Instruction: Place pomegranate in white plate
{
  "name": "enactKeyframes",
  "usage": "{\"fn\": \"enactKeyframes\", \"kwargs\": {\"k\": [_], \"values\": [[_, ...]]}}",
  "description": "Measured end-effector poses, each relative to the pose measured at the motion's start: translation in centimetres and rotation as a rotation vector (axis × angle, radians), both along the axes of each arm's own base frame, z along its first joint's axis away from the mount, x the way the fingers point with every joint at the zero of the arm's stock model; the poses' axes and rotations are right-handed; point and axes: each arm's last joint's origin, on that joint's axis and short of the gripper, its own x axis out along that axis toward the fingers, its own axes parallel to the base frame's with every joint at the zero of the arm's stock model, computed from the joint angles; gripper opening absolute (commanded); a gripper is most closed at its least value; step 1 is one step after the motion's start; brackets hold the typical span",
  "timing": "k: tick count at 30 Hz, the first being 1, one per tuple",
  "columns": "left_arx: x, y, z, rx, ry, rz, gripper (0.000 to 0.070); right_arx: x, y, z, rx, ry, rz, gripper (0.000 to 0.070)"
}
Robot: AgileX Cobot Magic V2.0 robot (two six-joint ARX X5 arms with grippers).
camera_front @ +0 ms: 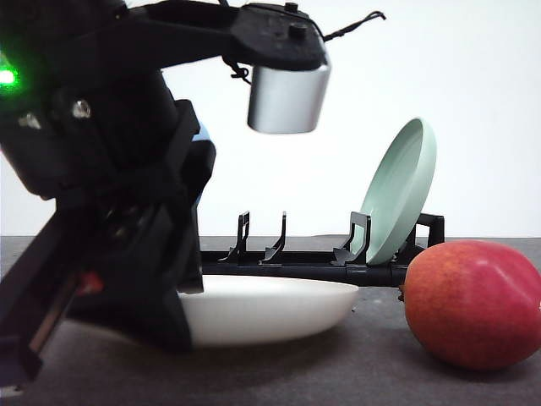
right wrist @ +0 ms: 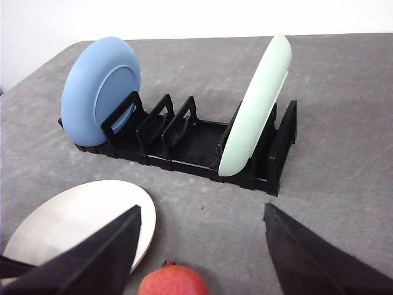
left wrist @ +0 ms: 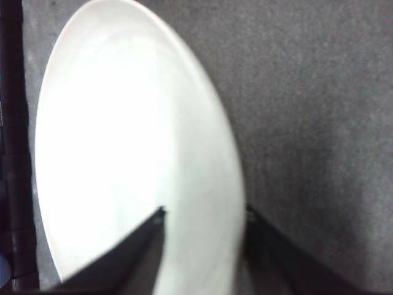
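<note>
Pomegranate (camera_front: pixel 472 304) sits on the counter (right wrist: pixel 344 123), just beside the white plate (camera_front: pixel 279 309) on the robot's right, not in it. The right wrist view shows it near the plate's rim, between the spread right fingers (right wrist: pixel 92 258). Plate is tilted, its near side raised off the counter, in front of the rack (right wrist: pixel 184 141).

Right gripper (right wrist: pixel 202 252): fingers apart, holding nothing, fruit ahead of them. Left gripper (left wrist: pixel 206 246): fingers open, straddling the plate rim, one over the plate's inside and one outside it; whether they touch the rim cannot be told.

Step in hand, by my reading: handle the plate with the left arm. Advice for the fruit: centre the fingers on the widest part, close across the middle, lift straight up to clear the raised rim, then set down near the plate's centre so it cannot roll off.

Materials: fruit smooth, roundish, red with a yellowish blush, likely to roll. White plate matte, shallow, wide. Counter dark grey, finely textured. Rack black, slotted, holding a blue plate (right wrist: pixel 101 89) and a pale green plate (right wrist: pixel 255 104) on edge.
</note>
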Motion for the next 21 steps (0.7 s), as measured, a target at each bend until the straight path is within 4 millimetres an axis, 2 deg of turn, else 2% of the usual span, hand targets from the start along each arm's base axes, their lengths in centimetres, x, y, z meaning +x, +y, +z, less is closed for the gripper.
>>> {"fn": "enactKeyframes", "kwargs": {"k": [5, 8, 11, 17, 21], "values": [[-0.2, 0.2, 0.1, 0.010, 0.118, -0.009, 0.0340, 0.0, 0.0, 0.0, 0.000, 0.000, 0.000, 0.0400], [0.1, 0.2, 1.4, -0.051, 0.236, -0.001, 0.0392, 0.0, 0.0, 0.0, 0.000, -0.001, 0.000, 0.0400], [0.9, 0.8, 3.4, -0.158, 0.308, 0.042, 0.0396, 0.0, 0.0, 0.0, 0.000, 0.000, 0.000, 0.0400], [3.2, 3.9, 6.0, -0.360, 0.464, 0.205, 0.0396, 0.0, 0.0, 0.0, 0.000, 0.000, 0.000, 0.0400], [5.0, 6.7, 7.9, -0.530, 0.487, 0.353, 0.0395, 0.0, 0.0, 0.0, 0.000, 0.000, 0.000, 0.0400]]}}
